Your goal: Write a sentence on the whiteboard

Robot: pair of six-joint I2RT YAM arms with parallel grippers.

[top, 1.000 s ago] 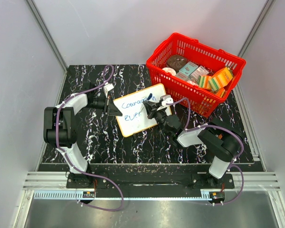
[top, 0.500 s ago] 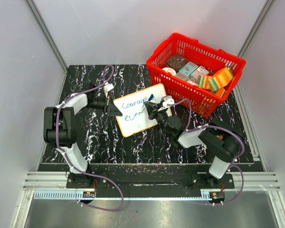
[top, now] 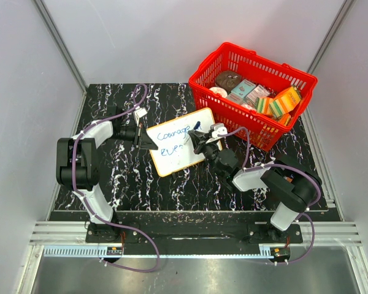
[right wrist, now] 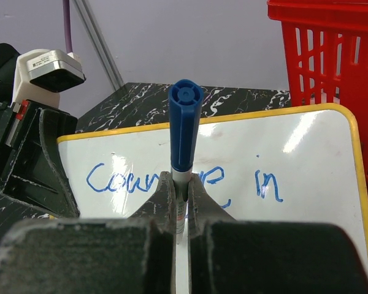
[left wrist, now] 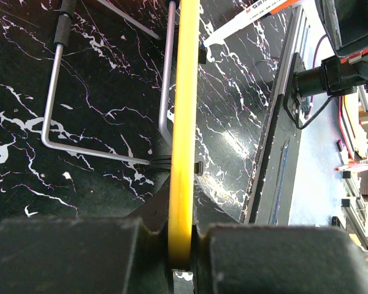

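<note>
The whiteboard (top: 179, 142) is seen at the centre of the top view, its yellow left rim pinched in the left gripper (top: 148, 141) and its upper right corner just beside the red basket (top: 233, 113). Bare black marbled table (top: 141, 184) is left below it and at the upper left. The blue marker (right wrist: 184, 131) is clamped in the right gripper (right wrist: 181, 205) over the sentence (top: 173, 132); compared with a second earlier, this gripper is shifted slightly rightwards.

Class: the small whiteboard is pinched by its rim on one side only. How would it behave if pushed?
Probably stiff: the whiteboard looks flat though the left gripper clamps only its rim. Likely light, since it is thin edge-on. Released, it might skid on the glossy table.
</note>
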